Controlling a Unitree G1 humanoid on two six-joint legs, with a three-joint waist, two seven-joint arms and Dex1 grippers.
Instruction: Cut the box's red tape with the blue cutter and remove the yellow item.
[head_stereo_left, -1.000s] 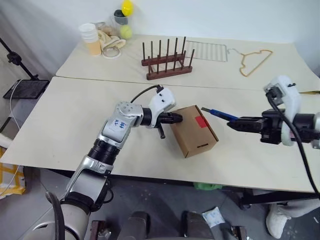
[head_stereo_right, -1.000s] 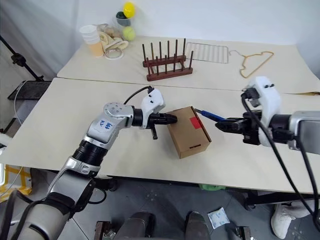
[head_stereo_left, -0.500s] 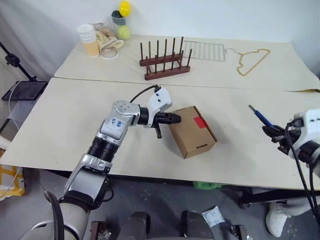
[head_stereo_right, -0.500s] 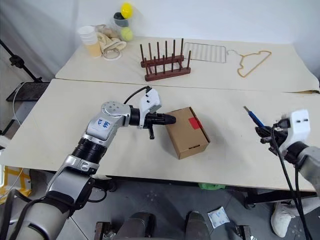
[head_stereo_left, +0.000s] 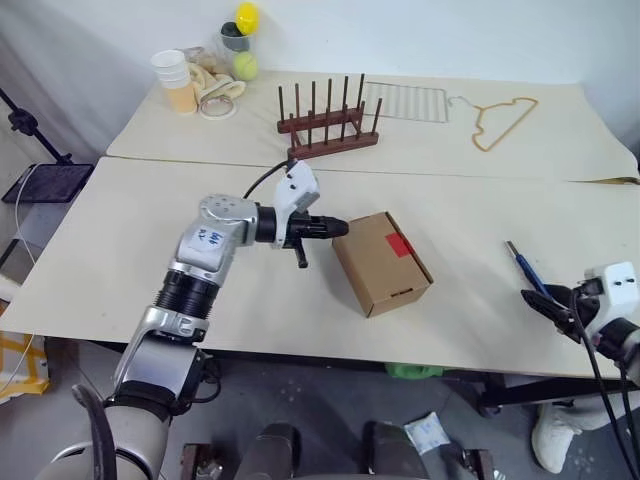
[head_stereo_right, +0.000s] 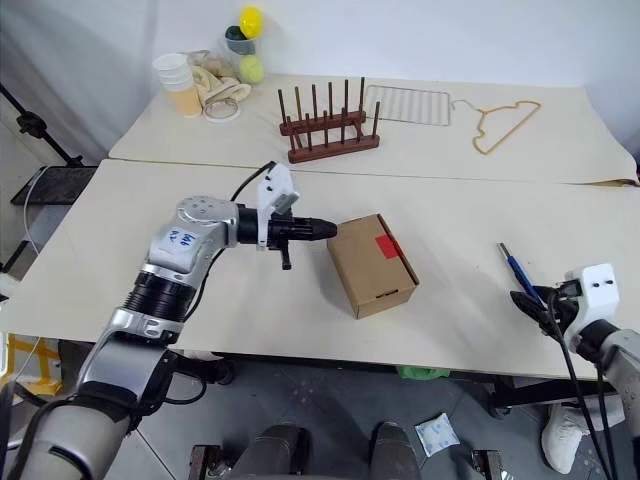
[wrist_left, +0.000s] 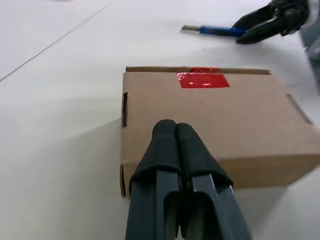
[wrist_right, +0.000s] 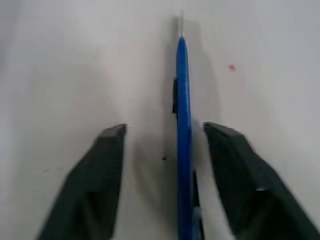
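Observation:
The brown box (head_stereo_left: 382, 262) lies mid-table with its red tape (head_stereo_left: 401, 245) on top near the right edge. My left gripper (head_stereo_left: 340, 228) is shut and empty, its tips at the box's left side (wrist_left: 215, 115); I cannot tell whether they touch. The blue cutter (head_stereo_left: 525, 268) lies flat on the table to the right. My right gripper (head_stereo_left: 537, 298) is open, with its fingers (wrist_right: 107, 165) on either side of the cutter (wrist_right: 183, 125) and not gripping it. The yellow item is in the far left corner.
At the back stand a wooden peg rack (head_stereo_left: 325, 120), a wire grid (head_stereo_left: 410, 100) and a tan hanger (head_stereo_left: 500, 120). The far left corner holds stacked cups (head_stereo_left: 180, 80), tape rolls (head_stereo_left: 215, 88), a tennis ball (head_stereo_left: 243, 65) and a small yellow ball (head_stereo_left: 245, 15).
My right gripper swung right and down to the table, then opened and let go of the blue cutter. My left gripper drew back slightly to the left.

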